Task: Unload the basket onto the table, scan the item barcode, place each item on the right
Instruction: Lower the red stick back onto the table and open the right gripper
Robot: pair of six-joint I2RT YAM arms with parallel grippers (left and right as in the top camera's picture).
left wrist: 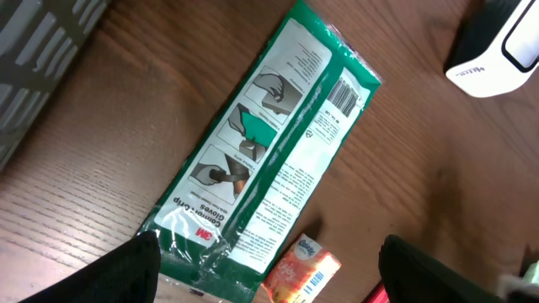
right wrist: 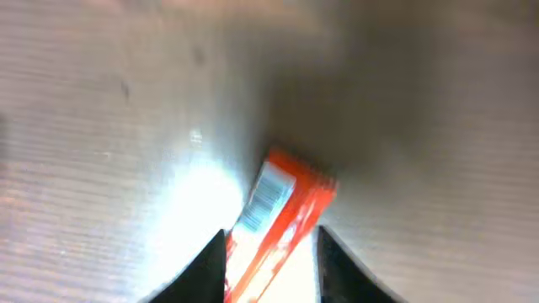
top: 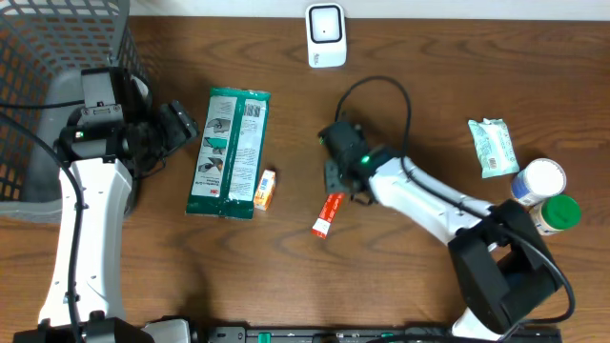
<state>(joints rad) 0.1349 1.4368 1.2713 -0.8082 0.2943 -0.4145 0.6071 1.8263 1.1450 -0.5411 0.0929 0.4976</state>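
A slim red packet (top: 328, 215) lies on the wooden table near the middle, its white barcode label facing up (right wrist: 271, 192). My right gripper (top: 340, 183) (right wrist: 271, 244) is down over its upper end, and the two dark fingers are at the packet's sides, not yet shut on it. The white scanner (top: 326, 35) (left wrist: 497, 46) stands at the table's far edge. My left gripper (top: 181, 122) (left wrist: 269, 273) hovers open near a green glove pack (top: 231, 152) (left wrist: 269, 143), holding nothing.
A small orange tissue pack (top: 265, 189) (left wrist: 301, 271) lies beside the green pack. A grey mesh basket (top: 38, 57) fills the far left corner. At the right are a wipes pack (top: 493, 148), a white-capped bottle (top: 539, 179) and a green-capped one (top: 560, 211).
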